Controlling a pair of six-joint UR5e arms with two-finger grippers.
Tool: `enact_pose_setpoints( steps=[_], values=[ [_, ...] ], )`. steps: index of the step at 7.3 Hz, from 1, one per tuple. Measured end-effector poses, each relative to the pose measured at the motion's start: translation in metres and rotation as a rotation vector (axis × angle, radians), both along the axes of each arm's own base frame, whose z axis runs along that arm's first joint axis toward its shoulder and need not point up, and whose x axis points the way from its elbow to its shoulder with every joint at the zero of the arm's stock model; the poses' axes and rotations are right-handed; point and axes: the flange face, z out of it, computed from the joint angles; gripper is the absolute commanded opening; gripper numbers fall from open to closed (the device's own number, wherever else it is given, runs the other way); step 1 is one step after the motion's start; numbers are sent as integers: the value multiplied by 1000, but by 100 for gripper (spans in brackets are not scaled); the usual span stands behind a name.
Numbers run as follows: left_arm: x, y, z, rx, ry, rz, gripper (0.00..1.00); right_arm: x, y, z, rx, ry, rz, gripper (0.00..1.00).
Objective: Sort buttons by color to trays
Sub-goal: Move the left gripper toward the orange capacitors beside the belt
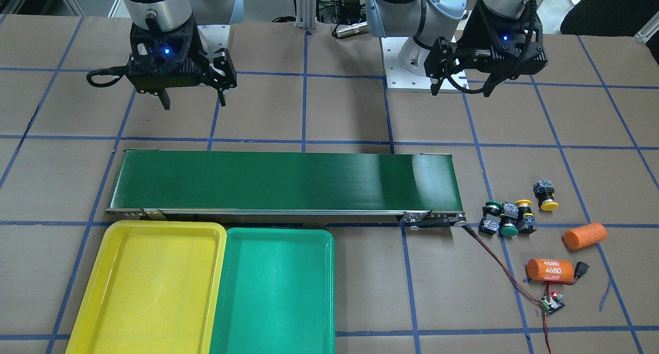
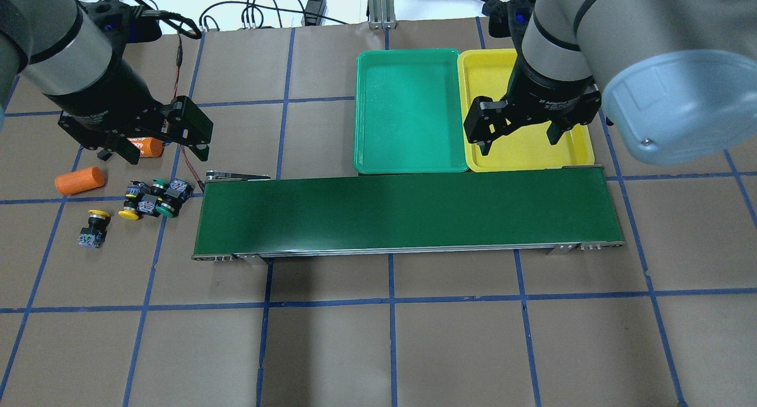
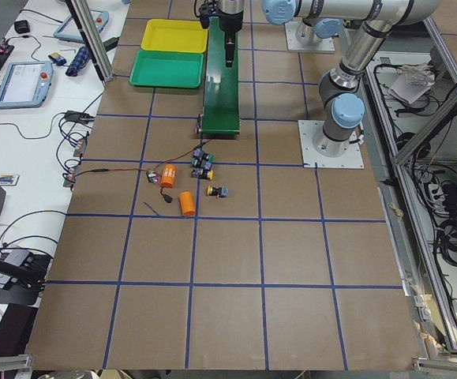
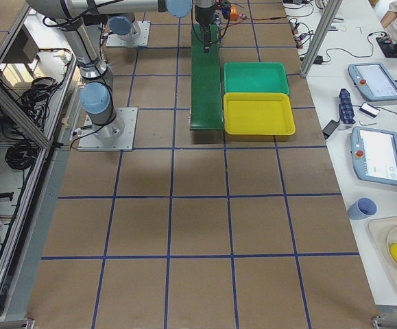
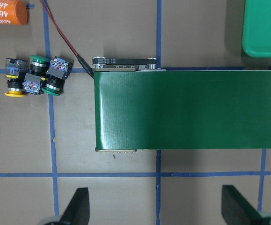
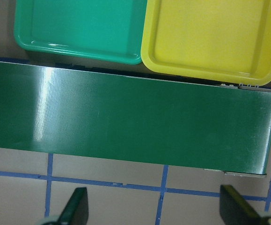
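Nothing sorted yet: bright yellow plastic tray (image 1: 149,287) & green plastic tray (image 1: 273,292) both empty. All 4 small yellow/green-capped push-buttons (image 1: 508,219) lie on worktop, mid-right of front view. Wide open, holding nothing: left gripper (image 5: 155,192), right gripper (image 6: 152,191).

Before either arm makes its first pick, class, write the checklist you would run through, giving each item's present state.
1. Left gripper open, empty: ok.
2. Right gripper open, empty: ok.
3. Four buttons in view: ok; three clustered, one yellow button apart.
4. Clustered buttons spaced for a clean grip: not ok, they touch.
5. Yellow tray and green tray empty: ok.
6. Conveyor belt bare: ok.
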Motion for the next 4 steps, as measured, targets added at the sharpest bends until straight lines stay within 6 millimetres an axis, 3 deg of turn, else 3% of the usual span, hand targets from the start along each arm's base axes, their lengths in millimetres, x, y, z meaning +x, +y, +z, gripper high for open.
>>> enact_pose_setpoints(
  steps=[4],
  values=[
    [1, 1, -1, 6, -5, 14, 100, -1, 0, 0, 1, -2, -2, 100]
  ],
)
